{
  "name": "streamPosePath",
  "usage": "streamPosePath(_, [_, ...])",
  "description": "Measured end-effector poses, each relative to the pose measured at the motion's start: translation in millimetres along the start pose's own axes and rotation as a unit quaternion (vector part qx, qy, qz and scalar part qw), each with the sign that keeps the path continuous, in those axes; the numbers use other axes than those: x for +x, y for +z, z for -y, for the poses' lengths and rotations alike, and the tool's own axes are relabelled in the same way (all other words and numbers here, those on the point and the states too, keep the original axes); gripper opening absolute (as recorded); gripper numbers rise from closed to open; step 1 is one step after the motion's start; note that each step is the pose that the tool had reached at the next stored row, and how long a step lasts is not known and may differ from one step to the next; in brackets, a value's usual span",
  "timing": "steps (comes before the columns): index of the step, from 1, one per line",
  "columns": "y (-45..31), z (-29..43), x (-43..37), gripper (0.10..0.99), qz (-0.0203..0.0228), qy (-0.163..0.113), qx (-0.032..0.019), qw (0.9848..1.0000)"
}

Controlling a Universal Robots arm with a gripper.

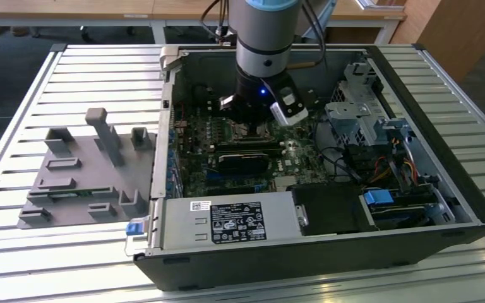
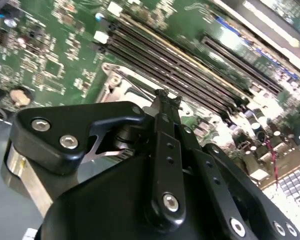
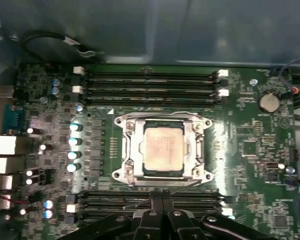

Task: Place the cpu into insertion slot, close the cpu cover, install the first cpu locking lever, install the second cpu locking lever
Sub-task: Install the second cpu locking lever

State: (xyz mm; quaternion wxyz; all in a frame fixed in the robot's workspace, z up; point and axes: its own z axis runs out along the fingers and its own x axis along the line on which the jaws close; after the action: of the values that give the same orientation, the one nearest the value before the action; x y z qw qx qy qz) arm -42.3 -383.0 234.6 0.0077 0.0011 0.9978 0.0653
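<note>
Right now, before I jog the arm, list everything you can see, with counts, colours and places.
cpu: one, pale silvery, seated in the socket.
cpu cover: one, silvery frame, lying around the cpu.
motherboard: one, green, inside the case.
memory slots: two banks, black, flanking the socket.
computer case: one, black, open on the slatted table.
grey fixture: one, at the exterior view's left.
tool: one, black, fingers together, hovering beside the socket.

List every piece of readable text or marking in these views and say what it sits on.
No text can be read here.
power supply label: rows of print and marks, too small to read.
cpu: faint print on its metal top, blurred.
motherboard: white lettering, too small to read.
</note>
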Motion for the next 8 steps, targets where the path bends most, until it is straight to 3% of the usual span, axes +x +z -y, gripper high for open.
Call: streamPosePath(8, [7.4, 1.0, 8.2, 0.118, -0.0002, 0.0, -0.0007, 1.0])
